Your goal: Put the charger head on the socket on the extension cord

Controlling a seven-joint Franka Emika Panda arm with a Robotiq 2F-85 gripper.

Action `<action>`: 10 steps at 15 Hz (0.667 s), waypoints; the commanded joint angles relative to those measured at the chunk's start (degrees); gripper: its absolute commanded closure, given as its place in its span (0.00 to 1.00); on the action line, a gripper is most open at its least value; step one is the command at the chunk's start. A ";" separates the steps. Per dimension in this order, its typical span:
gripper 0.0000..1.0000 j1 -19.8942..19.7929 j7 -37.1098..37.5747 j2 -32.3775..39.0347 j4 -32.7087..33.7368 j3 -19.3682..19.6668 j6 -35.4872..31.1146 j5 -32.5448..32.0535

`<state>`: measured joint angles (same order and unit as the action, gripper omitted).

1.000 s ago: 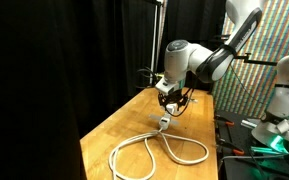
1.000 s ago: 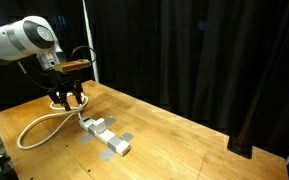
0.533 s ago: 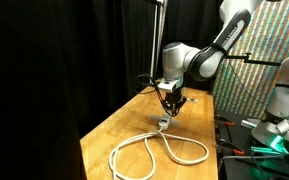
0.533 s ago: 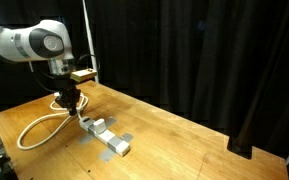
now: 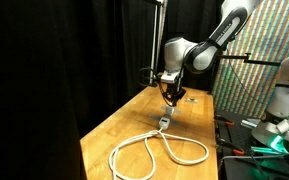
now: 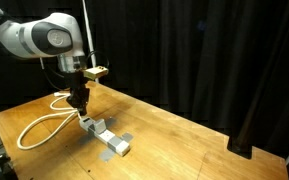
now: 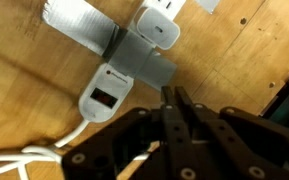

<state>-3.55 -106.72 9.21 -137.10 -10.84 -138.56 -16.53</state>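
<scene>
The charger head (image 7: 162, 26) sits on the socket in the upper centre of the wrist view. It is near the switch (image 7: 106, 95) of the extension cord (image 6: 39, 128), with grey tape (image 7: 139, 58) between them. The gripper (image 7: 174, 100) has moved sideways and turned in the last second, and its fingers are now together and empty. I judge the charger is released; whether it is plugged in I cannot tell.

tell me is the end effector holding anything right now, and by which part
Nothing is held. The end effector is shut and empty above the table; the charger head sits on the socket.
</scene>
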 commanded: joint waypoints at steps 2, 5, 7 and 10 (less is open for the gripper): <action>0.91 1.73 -1.86 -1.38 -0.73 3.48 -1.69 -0.87; 0.91 1.90 -1.37 -0.61 -0.48 4.63 -3.03 -1.59; 0.91 1.93 -1.41 -0.09 -0.51 5.20 -4.76 -2.28; 0.91 1.86 -1.40 1.04 -0.17 5.77 -6.90 -2.95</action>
<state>-2.63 -107.47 9.71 -137.11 -6.60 -142.47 -18.38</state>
